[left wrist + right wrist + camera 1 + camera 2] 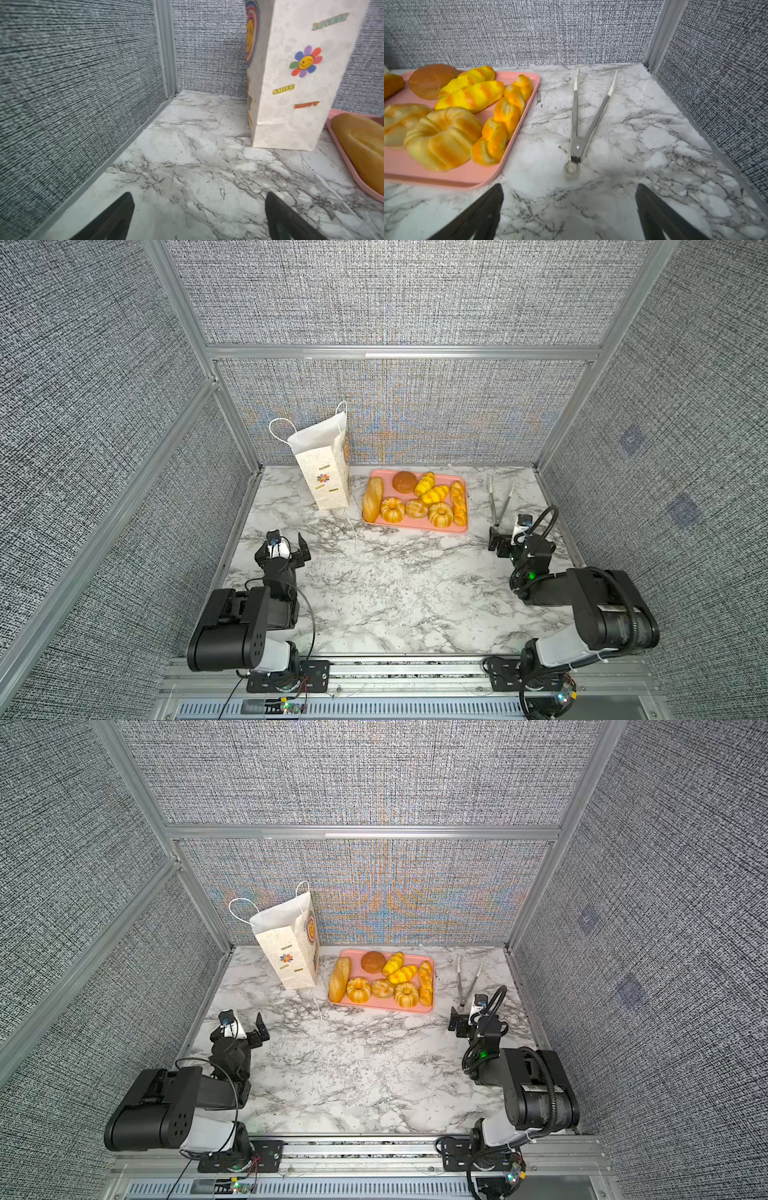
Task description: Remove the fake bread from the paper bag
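Left pincer [199,195], right pincer [570,186] agape; fake bread [415,501] on tray [467,178].

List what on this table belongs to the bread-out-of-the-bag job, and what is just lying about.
Belongs to the job:
- tall white paper bag with cord handles, standing upright; its inside is not visible
- glossy golden-yellow and brown toy breads, eight of them, all outside the bag

Just lying about:
- flat pink plastic tray, under the breads
- long metal tongs, lying open beside the tray
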